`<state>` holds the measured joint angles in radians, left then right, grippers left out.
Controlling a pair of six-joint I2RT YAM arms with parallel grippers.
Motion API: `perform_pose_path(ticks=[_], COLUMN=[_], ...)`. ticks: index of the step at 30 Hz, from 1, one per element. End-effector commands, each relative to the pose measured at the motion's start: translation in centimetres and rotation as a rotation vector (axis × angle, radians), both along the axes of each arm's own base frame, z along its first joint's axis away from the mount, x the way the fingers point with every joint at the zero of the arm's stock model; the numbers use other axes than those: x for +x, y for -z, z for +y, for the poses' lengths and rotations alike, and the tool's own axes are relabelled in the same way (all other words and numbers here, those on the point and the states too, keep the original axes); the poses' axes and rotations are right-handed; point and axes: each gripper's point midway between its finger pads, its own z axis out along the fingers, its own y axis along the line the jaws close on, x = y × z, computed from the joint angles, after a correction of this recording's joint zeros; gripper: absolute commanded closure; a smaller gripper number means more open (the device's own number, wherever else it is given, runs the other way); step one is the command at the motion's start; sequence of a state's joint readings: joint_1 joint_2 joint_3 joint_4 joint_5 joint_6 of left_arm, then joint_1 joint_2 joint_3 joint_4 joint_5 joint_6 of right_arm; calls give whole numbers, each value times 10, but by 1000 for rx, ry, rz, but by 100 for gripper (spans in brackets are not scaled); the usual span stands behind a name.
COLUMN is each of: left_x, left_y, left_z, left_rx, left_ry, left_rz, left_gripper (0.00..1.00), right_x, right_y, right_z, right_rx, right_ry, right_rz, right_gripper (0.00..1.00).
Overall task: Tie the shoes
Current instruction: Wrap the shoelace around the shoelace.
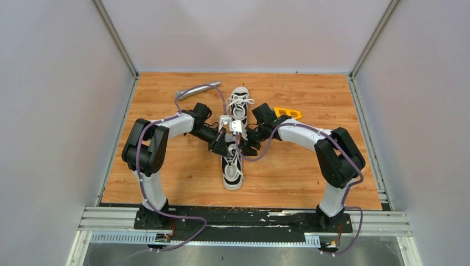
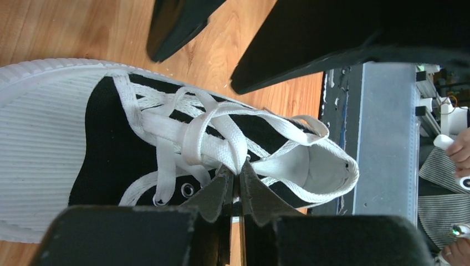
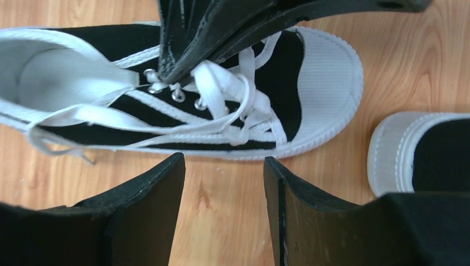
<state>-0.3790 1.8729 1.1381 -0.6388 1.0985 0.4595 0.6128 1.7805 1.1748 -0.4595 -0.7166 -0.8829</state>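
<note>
Left gripper [image 2: 237, 185] pinches a white lace [image 2: 216, 138] at the near shoe's [image 1: 233, 170] tongue. Right gripper [image 3: 224, 172] stands open just beside that shoe. Second shoe [image 1: 240, 100] lies just beyond its toe.

Two small black-and-white canvas shoes stood upright in line, white toe caps facing the table's far edge, slightly apart. The near sneaker [image 1: 233, 169] pointed its heel toward the table's near edge, its white laces [image 2: 213, 138] loosely crossed. The far sneaker [image 1: 239, 101] showed splayed laces.

No legible text anywhere.
</note>
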Motion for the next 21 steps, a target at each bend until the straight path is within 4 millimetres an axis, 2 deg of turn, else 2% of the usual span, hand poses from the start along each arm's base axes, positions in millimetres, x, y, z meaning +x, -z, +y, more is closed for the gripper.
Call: perform_pose_path(ticks=[1, 6, 7, 11, 15, 17, 21], left_x=[0, 11, 13, 17, 18, 19, 21], left_y=[-10, -17, -19, -20, -16, -14, -24], left_z=[1, -2, -3, -2, 2, 4, 6], left_rx=[-17, -19, -19, 3, 46, 63, 63], left_ry=[12, -23, -25, -32, -42, -46, -64], left_rz=[-32, -79, -83, -86, -82, -84, -130], left_gripper=[86, 80, 79, 79, 78, 77, 74], right_x=[12, 15, 16, 14, 17, 21, 24], right_y=[-2, 3, 3, 2, -2, -3, -10], right_z=[28, 40, 40, 38, 33, 28, 18], right_rx=[90, 100, 102, 98, 80, 59, 37], right_ry=[-62, -25, -19, -14, 10, 24, 49], right_rz=[-95, -94, -90, -84, -104, -120, -133], right_gripper=[45, 48, 51, 76, 93, 98, 100])
